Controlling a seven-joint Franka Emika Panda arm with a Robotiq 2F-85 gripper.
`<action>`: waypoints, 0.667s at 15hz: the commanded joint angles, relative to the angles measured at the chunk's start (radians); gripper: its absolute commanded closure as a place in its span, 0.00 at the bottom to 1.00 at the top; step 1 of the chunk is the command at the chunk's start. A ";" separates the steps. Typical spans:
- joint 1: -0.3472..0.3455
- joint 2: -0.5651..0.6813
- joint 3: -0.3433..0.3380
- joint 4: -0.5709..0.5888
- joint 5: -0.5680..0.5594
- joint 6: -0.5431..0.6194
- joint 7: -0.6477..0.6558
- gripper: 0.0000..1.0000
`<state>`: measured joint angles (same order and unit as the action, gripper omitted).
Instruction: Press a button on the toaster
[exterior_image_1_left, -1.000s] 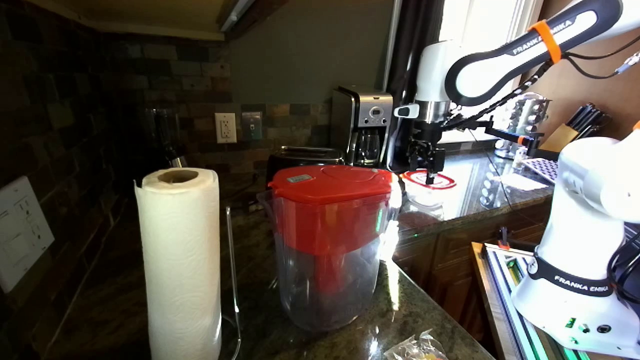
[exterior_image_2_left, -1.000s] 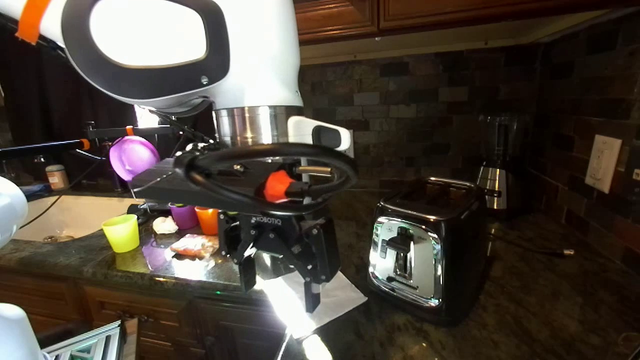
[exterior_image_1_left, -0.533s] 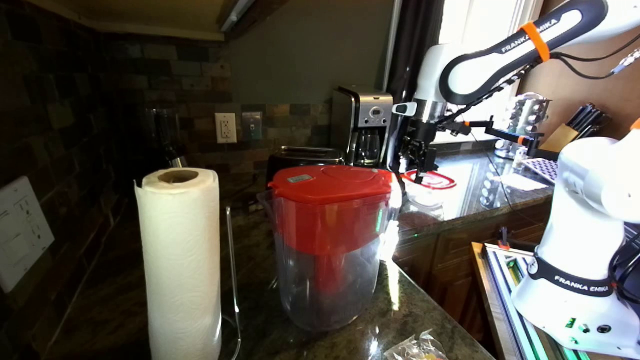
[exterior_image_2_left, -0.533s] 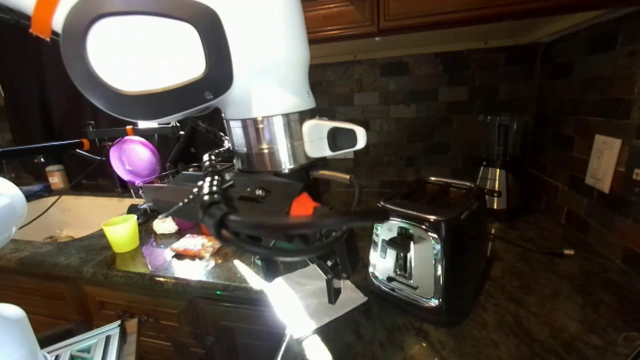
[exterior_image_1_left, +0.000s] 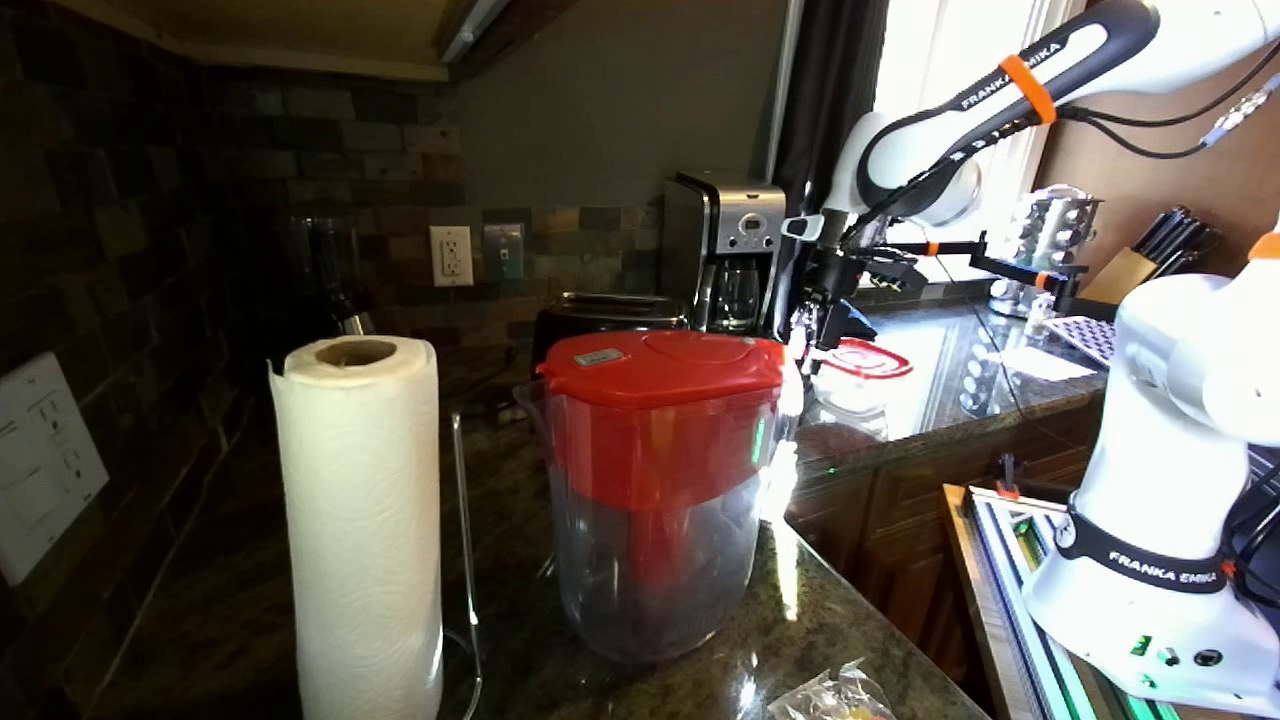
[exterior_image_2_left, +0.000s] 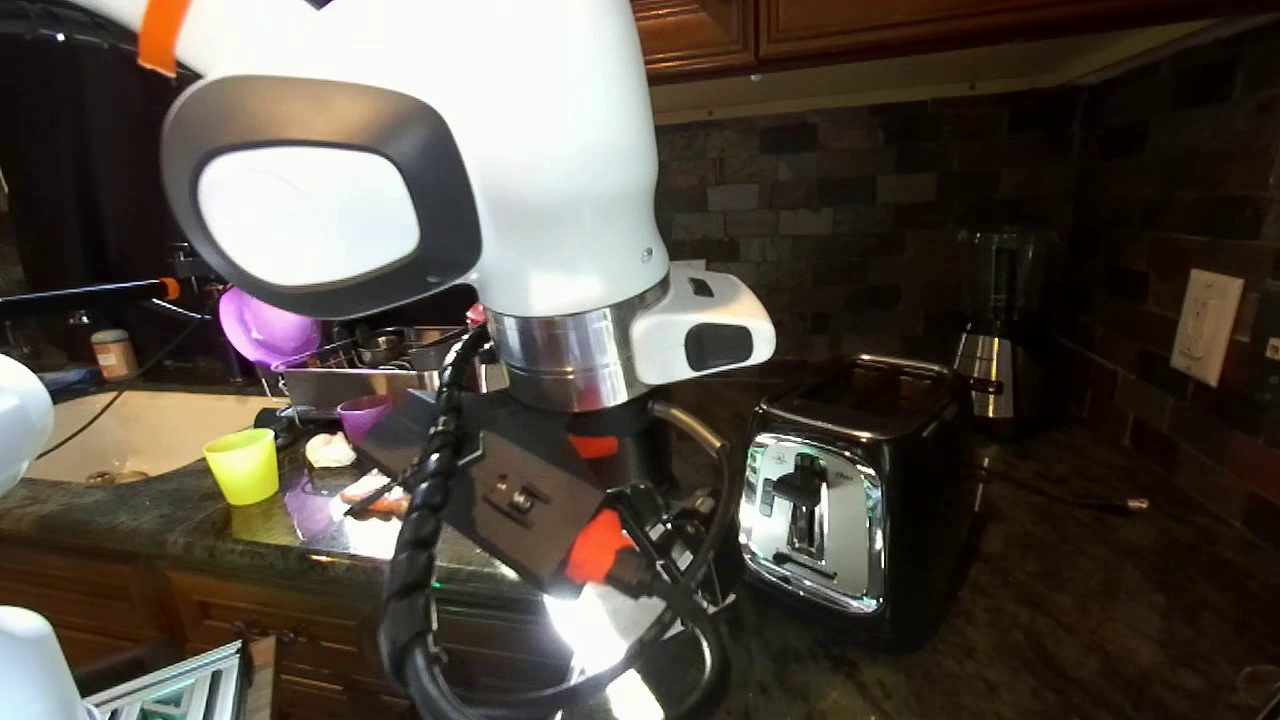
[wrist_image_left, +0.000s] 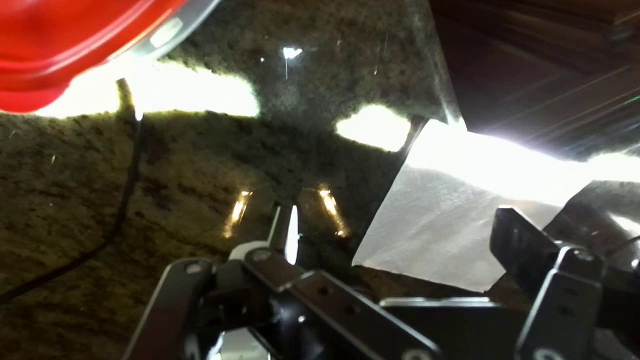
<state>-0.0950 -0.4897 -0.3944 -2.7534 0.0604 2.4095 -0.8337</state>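
The toaster (exterior_image_2_left: 925, 520) is black and boxy with a shiny chrome front panel and a black lever (exterior_image_2_left: 800, 488) on that panel. It stands upright on the dark counter. In an exterior view only its dark top (exterior_image_1_left: 612, 312) shows behind the red-lidded container; it does not clearly show in the wrist view. My gripper (wrist_image_left: 400, 227) is open, with nothing between its fingers. In an exterior view the gripper (exterior_image_2_left: 690, 565) is tilted, largely hidden behind its cables, close to the toaster's chrome front; contact cannot be told. It also shows beyond the container (exterior_image_1_left: 815, 350).
The clear red-lidded container (exterior_image_1_left: 660, 430) and a paper-towel roll (exterior_image_1_left: 365, 520) stand on the counter. A coffee maker (exterior_image_1_left: 750, 225) is behind. A white sheet (wrist_image_left: 440, 225) lies below the gripper. A yellow-green cup (exterior_image_2_left: 242, 466) is near the sink. A blender (exterior_image_2_left: 985, 370) stands behind the toaster.
The arm has moved closer to the toaster, and the hand has tilted and turned. In an exterior view the fingers went from plain sight to mostly hidden behind the cables. The toaster has not moved.
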 joint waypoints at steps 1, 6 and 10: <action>0.036 0.070 -0.027 0.001 0.098 0.140 -0.023 0.00; 0.023 0.073 -0.005 0.002 0.092 0.153 -0.002 0.00; 0.037 0.077 -0.013 0.003 0.101 0.160 -0.027 0.00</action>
<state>-0.0652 -0.4149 -0.4076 -2.7508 0.1499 2.5644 -0.8346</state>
